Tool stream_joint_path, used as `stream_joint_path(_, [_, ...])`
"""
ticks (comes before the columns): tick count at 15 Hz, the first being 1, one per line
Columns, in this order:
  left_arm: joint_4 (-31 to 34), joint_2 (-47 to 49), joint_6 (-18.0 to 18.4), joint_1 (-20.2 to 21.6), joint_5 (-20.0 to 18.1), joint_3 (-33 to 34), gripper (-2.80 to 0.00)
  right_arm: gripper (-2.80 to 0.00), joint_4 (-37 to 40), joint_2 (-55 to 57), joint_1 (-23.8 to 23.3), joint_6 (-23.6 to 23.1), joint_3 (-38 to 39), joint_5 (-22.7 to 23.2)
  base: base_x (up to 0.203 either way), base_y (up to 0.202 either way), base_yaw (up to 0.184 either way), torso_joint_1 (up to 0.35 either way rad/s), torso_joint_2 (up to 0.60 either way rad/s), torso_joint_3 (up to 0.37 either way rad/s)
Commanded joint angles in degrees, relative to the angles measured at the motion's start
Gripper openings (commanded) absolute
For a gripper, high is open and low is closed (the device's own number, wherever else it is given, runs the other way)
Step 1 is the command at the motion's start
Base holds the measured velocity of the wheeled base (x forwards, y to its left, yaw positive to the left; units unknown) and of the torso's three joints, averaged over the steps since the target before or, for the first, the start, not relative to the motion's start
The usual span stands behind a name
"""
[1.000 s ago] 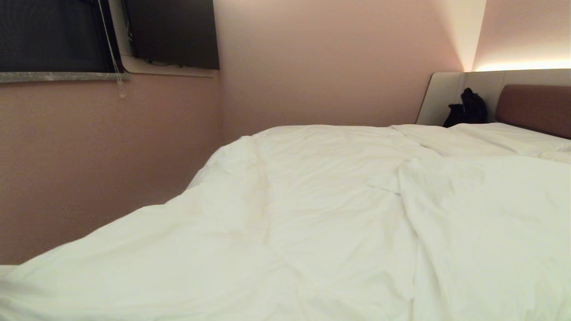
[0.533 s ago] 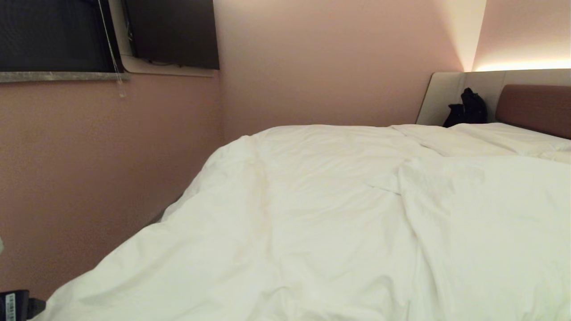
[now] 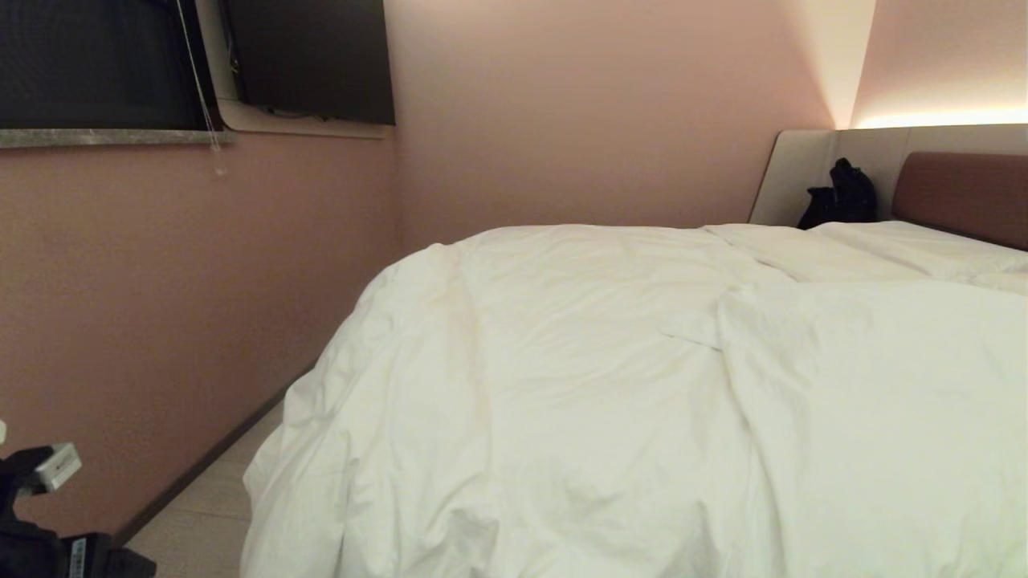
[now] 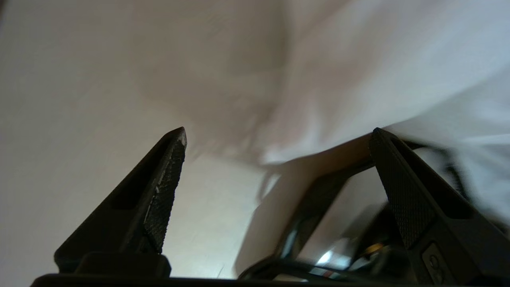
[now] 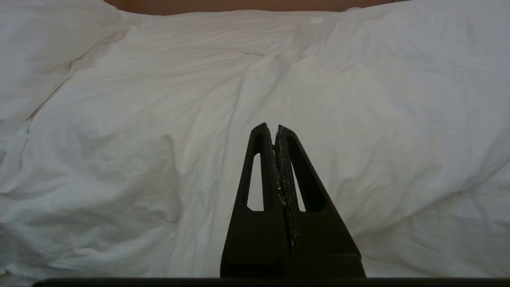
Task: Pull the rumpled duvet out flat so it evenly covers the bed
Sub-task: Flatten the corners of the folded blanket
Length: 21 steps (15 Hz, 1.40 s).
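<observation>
The white, puffy duvet [image 3: 610, 385] lies wrinkled over the bed, and its near left part hangs down the bed's side. The brown headboard [image 3: 964, 197] shows at the far right. My left arm [image 3: 36, 514] sits low at the lower left, beside the bed. In the left wrist view my left gripper [image 4: 279, 133] stands wide open with nothing between its fingers, and the duvet [image 4: 378, 71] hangs just beyond it. My right gripper [image 5: 275, 128] is shut on nothing and hovers over the duvet [image 5: 159, 119].
A pink wall [image 3: 161, 305] runs close along the bed's left side, leaving a narrow strip of pale floor [image 3: 201, 514]. A dark window [image 3: 88, 64] and a wall screen [image 3: 313, 56] are up on that wall. A black bag [image 3: 843, 197] sits by the headboard panel.
The duvet's near left part, stretched out towards the left before, has dropped and now hangs at the bed's side, uncovering floor. My left arm has come into the head view at the lower left.
</observation>
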Motion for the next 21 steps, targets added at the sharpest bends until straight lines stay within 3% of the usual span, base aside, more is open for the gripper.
stream_joint_path(1, [-1.3, -1.4, -0.3, 0.0, -7.9, -1.2, 0.0, -2.8, 0.0, 0.0, 0.0, 0.0, 0.0, 0.0, 0.0, 0.0, 0.0, 0.0, 0.0, 0.0])
stream_joint_path(3, [-5.5, -2.2, -1.1, -0.2, -14.4, -3.3, 0.0, -2.8, 0.0, 0.0, 0.0, 0.0, 0.0, 0.0, 0.0, 0.0, 0.0, 0.0, 0.0, 0.0])
stream_joint_path(4, [-8.9, -2.1, -1.7, -0.7, -19.7, -5.1, -2.8, -2.8, 0.0, 0.0, 0.0, 0.0, 0.0, 0.0, 0.0, 0.0, 0.0, 0.0, 0.0, 0.0])
stream_joint_path(7, [-14.3, 4.0, -5.3, -3.2, -24.4, -12.5, -2.8, -2.8, 0.0, 0.0, 0.0, 0.0, 0.0, 0.0, 0.0, 0.0, 0.0, 0.0, 0.0, 0.0])
stream_joint_path(12, [-21.0, 22.8, -6.4, -7.4, -30.1, -27.0, -2.8, -2.8, 0.0, 0.0, 0.0, 0.0, 0.0, 0.1, 0.0, 0.0, 0.0, 0.0, 0.0, 0.0])
stream_joint_path(16, [-30.2, 36.5, -6.4, -11.6, -30.2, -34.8, -2.8, -2.8, 0.0, 0.0, 0.0, 0.0, 0.0, 0.0, 0.0, 0.0, 0.0, 0.0, 0.0, 0.0])
stream_joint_path(19, [-31.6, 40.8, -6.7, -12.9, -29.6, -39.0, -2.8, -2.8, 0.0, 0.0, 0.0, 0.0, 0.0, 0.0, 0.0, 0.0, 0.0, 0.0, 0.0, 0.0])
stream_joint_path(21, [-31.5, 43.7, -13.3, -14.5, -28.3, -42.7, -2.8, -2.8, 0.0, 0.0, 0.0, 0.0, 0.0, 0.0, 0.0, 0.0, 0.0, 0.0, 0.0, 0.0])
